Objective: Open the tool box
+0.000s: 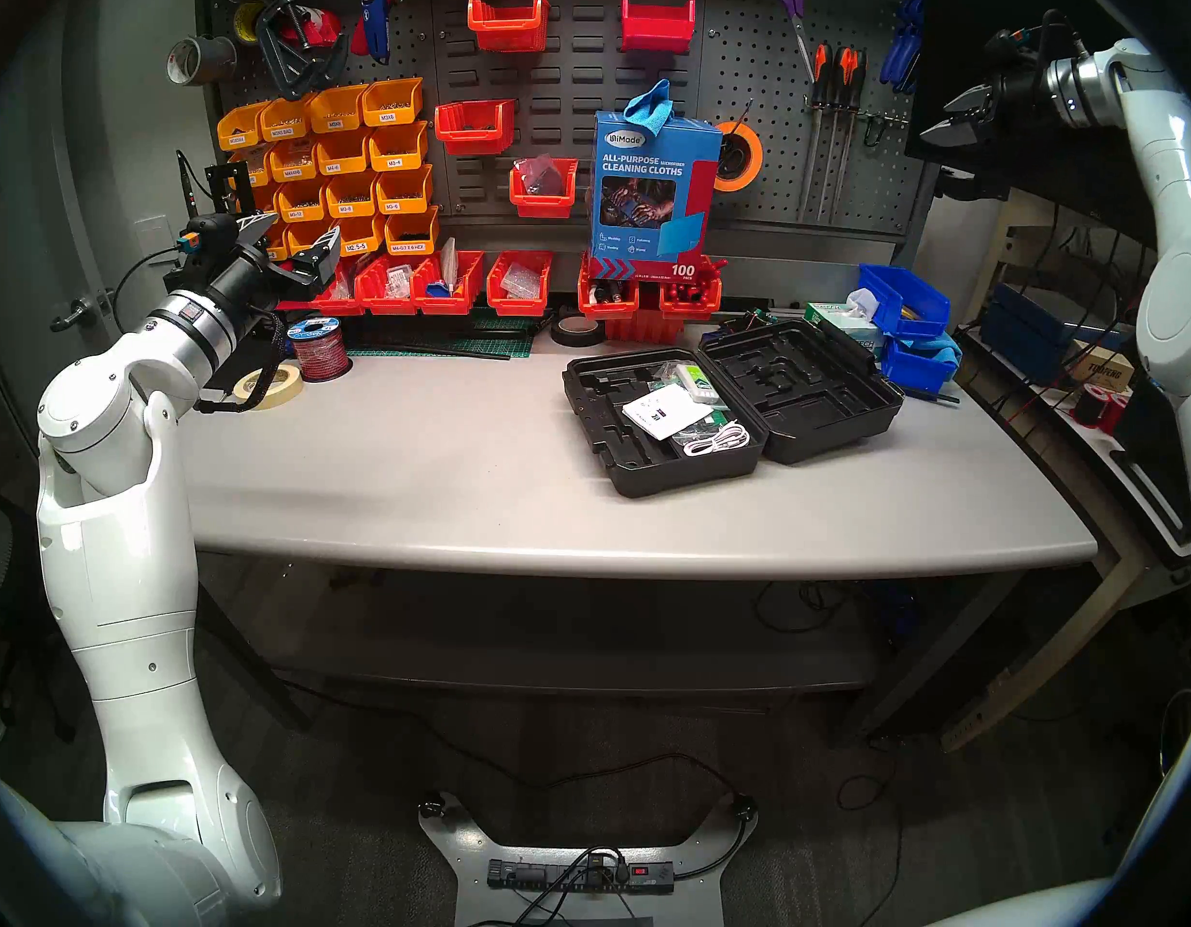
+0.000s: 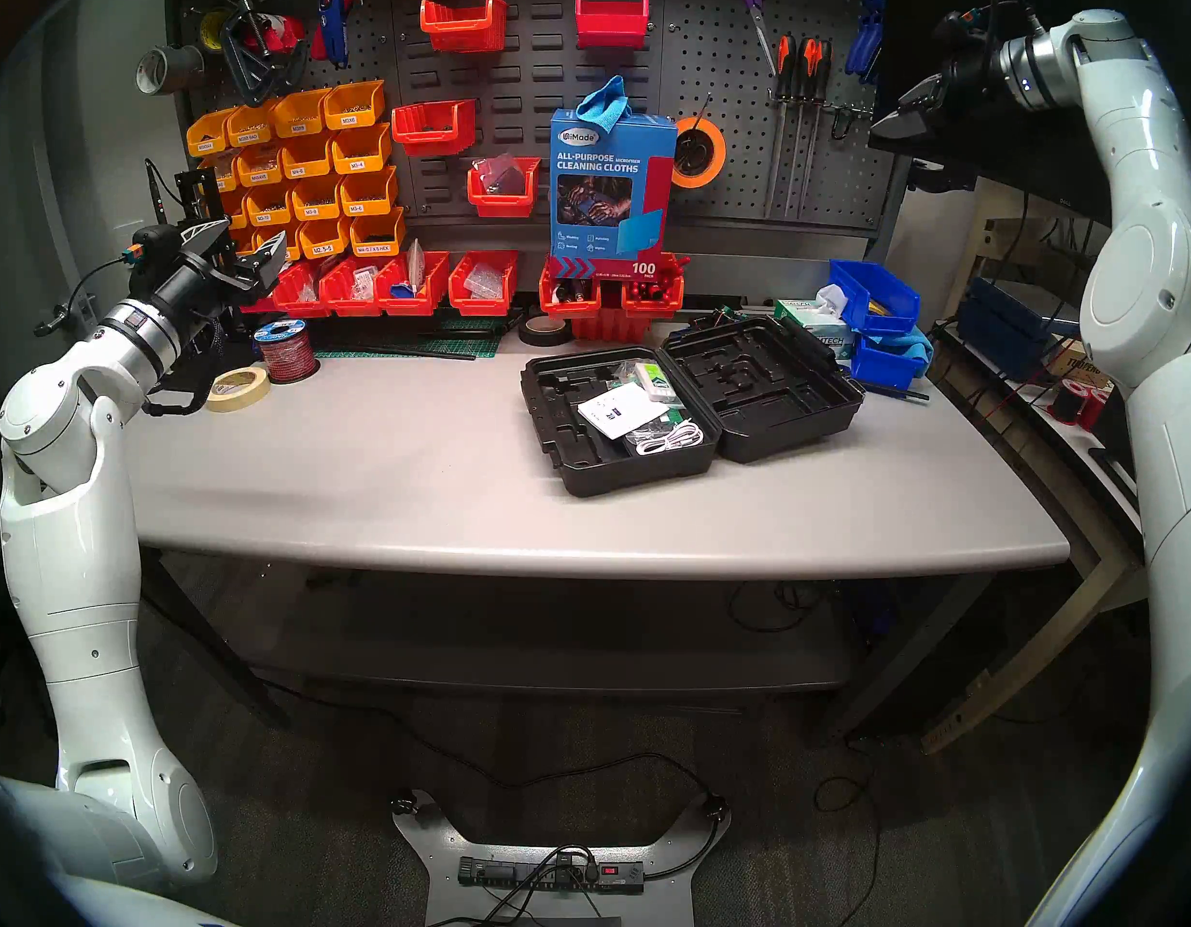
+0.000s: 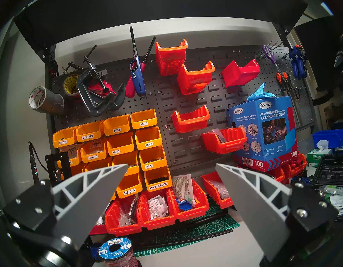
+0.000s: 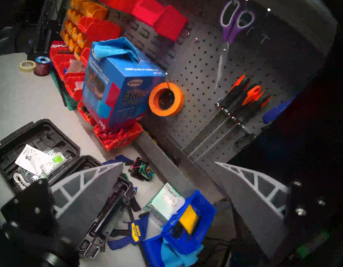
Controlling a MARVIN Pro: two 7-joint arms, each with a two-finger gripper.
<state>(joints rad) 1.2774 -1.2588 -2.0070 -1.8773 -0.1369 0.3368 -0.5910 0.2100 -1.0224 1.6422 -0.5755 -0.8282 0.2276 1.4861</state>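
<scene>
tool box [image 1: 733,407] lies fully open on table [image 1: 445,477]; left gripper [image 1: 291,240] and right gripper [image 1: 960,113] both spread wide, empty, well clear.

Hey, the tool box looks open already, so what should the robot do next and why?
Probably nothing more on the tool box: its lid lies flat back on the table, compartments exposed. Both the left gripper and right gripper are open, empty and well clear of it, so parking the raised right arm seems the sensible small move.
</scene>
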